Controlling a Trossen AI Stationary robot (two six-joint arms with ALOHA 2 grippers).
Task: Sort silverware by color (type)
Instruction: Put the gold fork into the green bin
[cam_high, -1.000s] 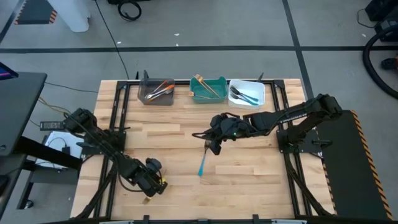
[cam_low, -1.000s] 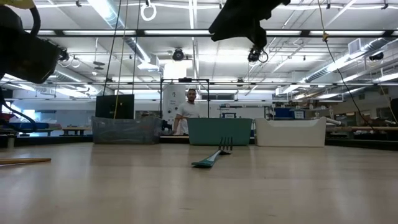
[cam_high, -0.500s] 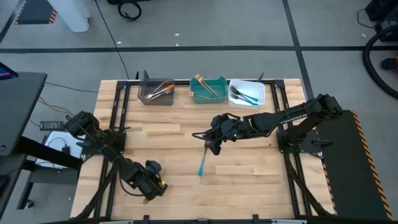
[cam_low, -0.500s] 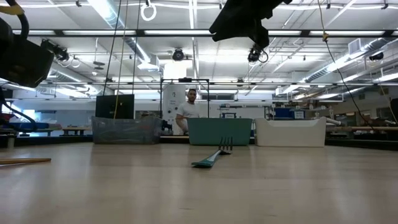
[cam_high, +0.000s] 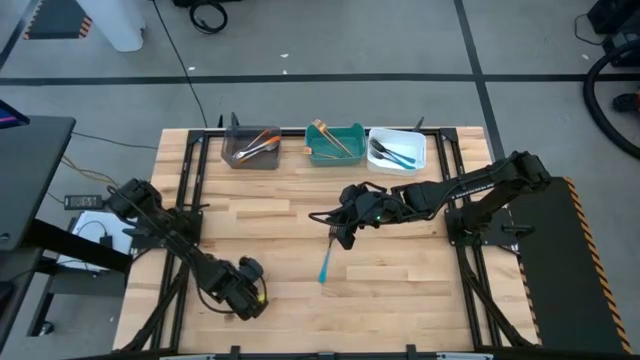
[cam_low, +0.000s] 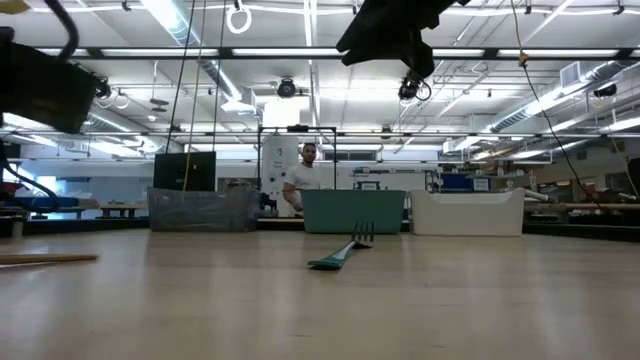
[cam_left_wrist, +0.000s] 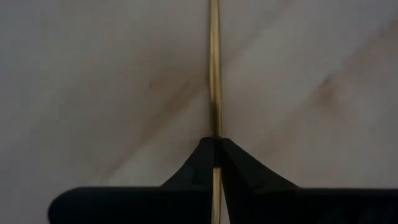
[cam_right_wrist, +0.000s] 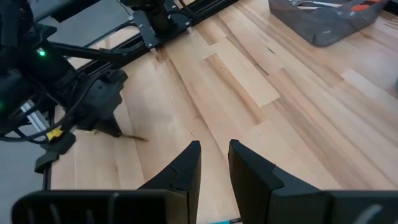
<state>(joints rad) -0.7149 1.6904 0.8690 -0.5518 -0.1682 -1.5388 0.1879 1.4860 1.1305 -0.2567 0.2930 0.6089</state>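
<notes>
wooden bench (cam_high: 280, 215) fills the high view, with a large open workshop behind it in the low view, where a person (cam_low: 300, 180) stands beyond the far edge. three bins line that far edge: a grey bin (cam_high: 250, 152) with orange-handled forks, a teal bin (cam_high: 335, 143) with gold forks, and a white bin (cam_high: 397, 150) with blue-handled forks.

right arm: reaches from the right side toward bench centre. the right tool (cam_high: 345, 232) hangs clear above the bench with its two fingers a narrow gap apart and nothing between them (right wrist view).

left arm: folded low at the near left corner. the left tool (cam_high: 245, 298) is pinched onto a thin gold fork (cam_left_wrist: 214, 93); its shaft runs straight out from between the closed fingertips along the wood.

blue fork (cam_high: 327, 257): lies flat near bench centre, just below and slightly to the near side of the right tool. its long axis runs near-to-far with a slight slant, tines (cam_low: 362, 232) toward the bins and close under the tool, handle trailing toward the near edge. the right arm is clearly the nearer one; the left tool is well apart and already loaded.

judgement: for a pickup, the right tool needs mainly a descent, with the finger line set across the handle axis.
</notes>
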